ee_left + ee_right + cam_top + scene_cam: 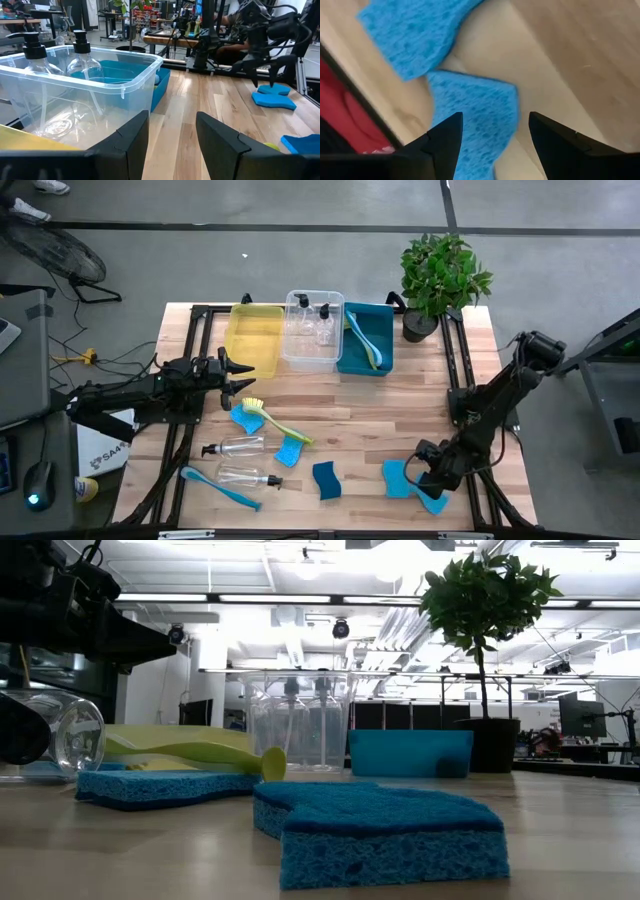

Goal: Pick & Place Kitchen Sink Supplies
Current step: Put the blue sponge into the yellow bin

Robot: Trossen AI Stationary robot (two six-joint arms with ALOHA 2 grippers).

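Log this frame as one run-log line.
right gripper: open, over blue sponge at front right edge | left gripper: open, near yellow bin | sponge not gripped

Pale, matt wooden plank tabletop shows visible grain and seams. Blue, porous foam sponges lie on it, their surfaces rough and pitted; two more blue foam sponges sit under the right gripper, whose matt black plastic jaws stand apart. A clear, glossy plastic bin holds transparent glossy bottles with black plastic pump tops. Beside it, a smooth teal plastic bin and a translucent yellow plastic bin line the far edge.
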